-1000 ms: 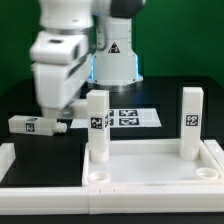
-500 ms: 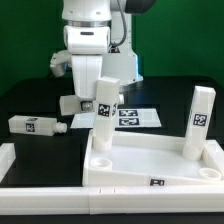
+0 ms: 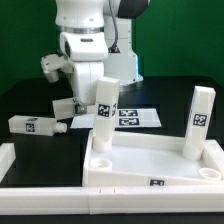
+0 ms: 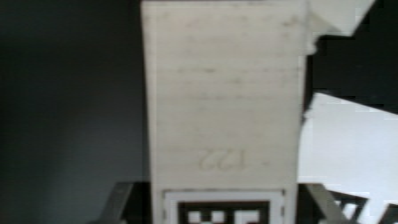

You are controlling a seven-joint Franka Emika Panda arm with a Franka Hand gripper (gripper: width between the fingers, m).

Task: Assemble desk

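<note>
The white tabletop panel (image 3: 150,165) lies underside up in front, its front rim bearing a small tag. A tagged leg (image 3: 201,118) stands in its corner at the exterior view's right. A second tagged leg (image 3: 105,112) stands tilted in the corner at the exterior view's left. My gripper (image 3: 100,86) holds a third leg level beside it. In the wrist view the leg (image 4: 217,100) fills the picture, and my gripper (image 4: 217,200) is shut on it with a finger on each side beside the tag. A fourth leg (image 3: 35,125) lies loose on the black table.
The marker board (image 3: 138,117) lies flat behind the tabletop. A long white border rail (image 3: 40,185) runs along the front and up the exterior view's left. The robot base (image 3: 118,65) stands at the back.
My arm has moved a little sideways, still closed on the leg it holds. The leg at the exterior view's left now leans, and the tabletop has shifted.
</note>
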